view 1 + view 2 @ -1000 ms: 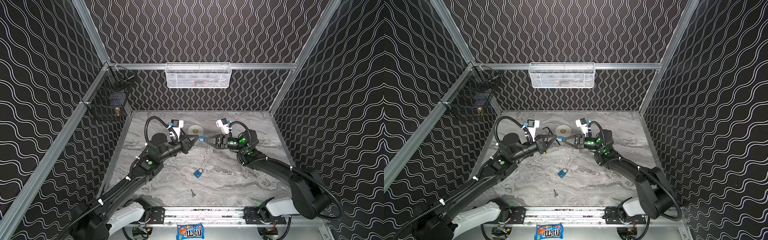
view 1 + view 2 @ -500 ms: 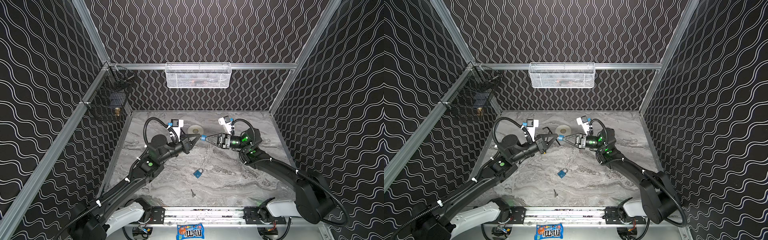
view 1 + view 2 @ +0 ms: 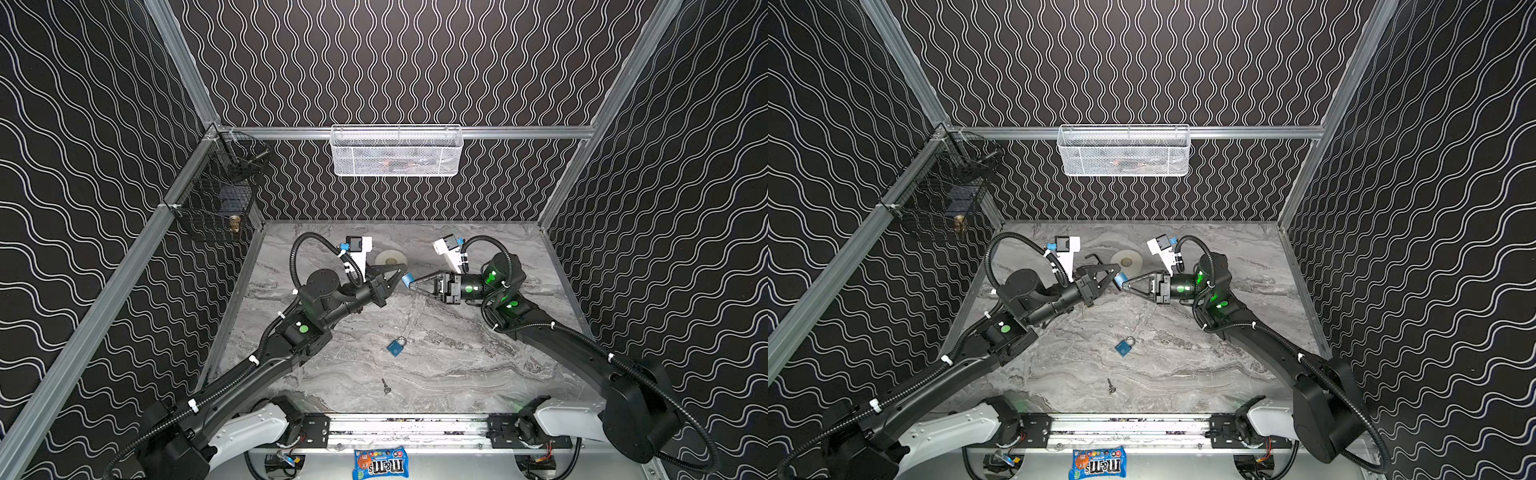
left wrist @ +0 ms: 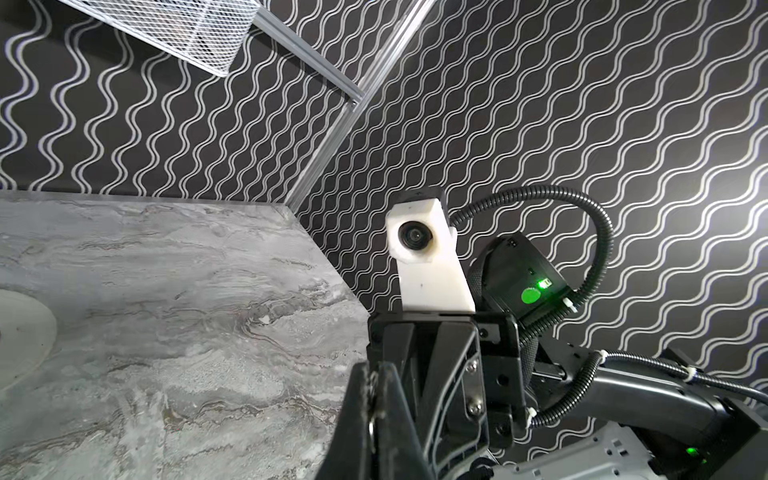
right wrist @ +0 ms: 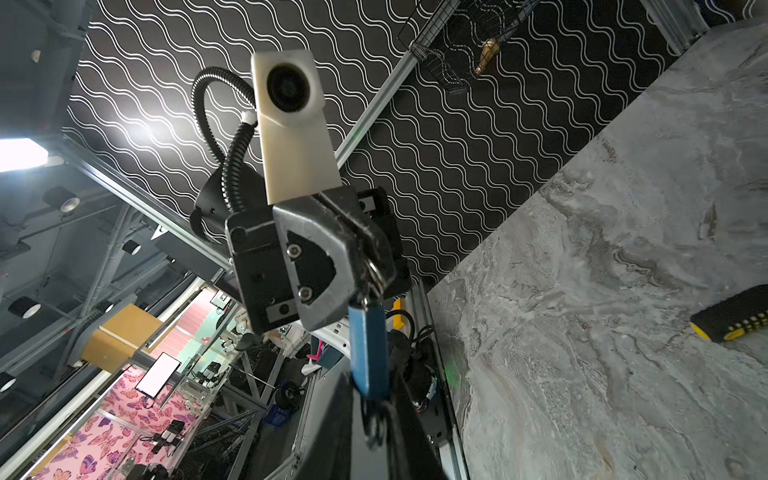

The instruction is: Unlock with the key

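Padlock (image 5: 369, 353) shows a flat blue rectangular body, silvery shackle.

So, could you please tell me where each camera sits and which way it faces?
Both top views: high at the front, looking down at the table; left arm, right arm show.
Left wrist: on the left arm, facing the right arm's wrist camera; left fingers in front.
Right wrist: on the right arm, facing the left fingers holding the blue padlock; right fingers in front.
Shared: every view shows the table.
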### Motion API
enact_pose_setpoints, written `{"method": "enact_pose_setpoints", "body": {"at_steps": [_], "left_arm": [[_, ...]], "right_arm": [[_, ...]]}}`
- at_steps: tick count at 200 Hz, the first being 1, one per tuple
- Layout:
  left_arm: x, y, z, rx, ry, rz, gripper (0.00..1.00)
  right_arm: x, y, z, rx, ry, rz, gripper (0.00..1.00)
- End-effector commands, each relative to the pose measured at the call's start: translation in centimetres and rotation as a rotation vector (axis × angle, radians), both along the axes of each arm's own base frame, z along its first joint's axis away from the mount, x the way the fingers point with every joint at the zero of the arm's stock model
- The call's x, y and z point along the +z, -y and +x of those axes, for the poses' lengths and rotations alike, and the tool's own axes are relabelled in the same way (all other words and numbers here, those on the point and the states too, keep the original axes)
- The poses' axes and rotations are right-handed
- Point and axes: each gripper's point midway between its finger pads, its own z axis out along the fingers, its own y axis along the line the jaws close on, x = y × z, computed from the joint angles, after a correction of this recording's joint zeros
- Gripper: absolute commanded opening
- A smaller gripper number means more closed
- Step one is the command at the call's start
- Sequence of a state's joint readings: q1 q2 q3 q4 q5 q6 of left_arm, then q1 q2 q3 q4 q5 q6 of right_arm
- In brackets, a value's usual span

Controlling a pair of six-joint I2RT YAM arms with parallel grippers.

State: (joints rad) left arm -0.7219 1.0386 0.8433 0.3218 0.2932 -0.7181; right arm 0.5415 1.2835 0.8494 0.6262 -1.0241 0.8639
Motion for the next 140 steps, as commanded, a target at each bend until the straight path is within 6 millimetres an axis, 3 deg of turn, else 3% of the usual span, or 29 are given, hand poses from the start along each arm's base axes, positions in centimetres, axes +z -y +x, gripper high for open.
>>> {"method": "enact_pose_setpoints", "body": {"at_steps": [1, 16, 43, 68, 81, 87, 101, 115, 140], "left_arm": [[-1.9, 1.0, -2.0, -0.117, -0.041, 0.085, 0.00], [-2.0, 0.6, -1.7, -0.085, -0.053, 0.095, 0.00], [-2.4, 0.3, -0.9, -0.037, -0.082, 0.088, 0.00], [-3.1, -1.1, 0.6, 0.088, -0.131, 0.075, 0.00], [-2.9, -1.7, 1.2, 0.134, -0.158, 0.024, 0.00], [-3.0, -1.9, 1.5, 0.156, -0.179, 0.005, 0.00], [-3.2, -2.5, 2.0, 0.204, -0.243, -0.042, 0.00], [-3.5, -3.2, 2.4, 0.251, -0.307, -0.080, 0.00], [-3.9, -4.1, 3.0, 0.329, -0.391, -0.067, 0.00]], "right_arm": [[0.1, 0.6, 1.3, -0.093, 0.045, -0.006, 0.24], [-0.4, 0.8, 1.7, -0.121, 0.044, -0.030, 0.31], [-1.0, 0.7, 1.6, -0.103, 0.029, -0.039, 0.34], [-2.3, 1.1, 2.1, -0.161, 0.026, -0.103, 0.47], [-2.4, 1.5, 2.1, -0.202, 0.030, -0.117, 0.62], [-2.4, 1.6, 2.0, -0.217, 0.036, -0.124, 0.63], [-2.9, 1.8, 2.2, -0.302, 0.118, -0.195, 0.64], [-3.4, 1.7, 2.2, -0.393, 0.311, -0.292, 0.65], [-4.0, 0.1, 1.8, -0.430, 0.546, -0.437, 0.65]]}}
